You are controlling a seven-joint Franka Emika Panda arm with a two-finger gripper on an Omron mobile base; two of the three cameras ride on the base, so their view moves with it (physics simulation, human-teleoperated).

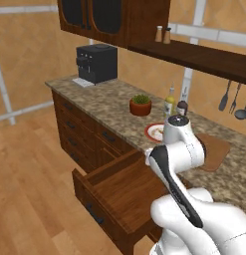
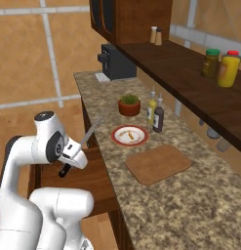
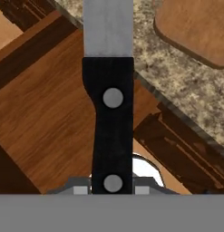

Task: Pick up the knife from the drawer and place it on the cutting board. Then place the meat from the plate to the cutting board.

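The gripper (image 2: 68,158) is holding the knife (image 2: 82,143) clamped by its black handle above the open drawer (image 1: 119,191), blade angling up toward the counter, clear for carrying right to the cutting board (image 2: 158,163).

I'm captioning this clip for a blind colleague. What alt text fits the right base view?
The white arm's gripper holds a black-handled, silver-bladed knife above the open brown wooden drawer. On the speckled granite counter lie a reddish-brown rectangular cutting board and a red-rimmed white plate with a small orange piece of meat.
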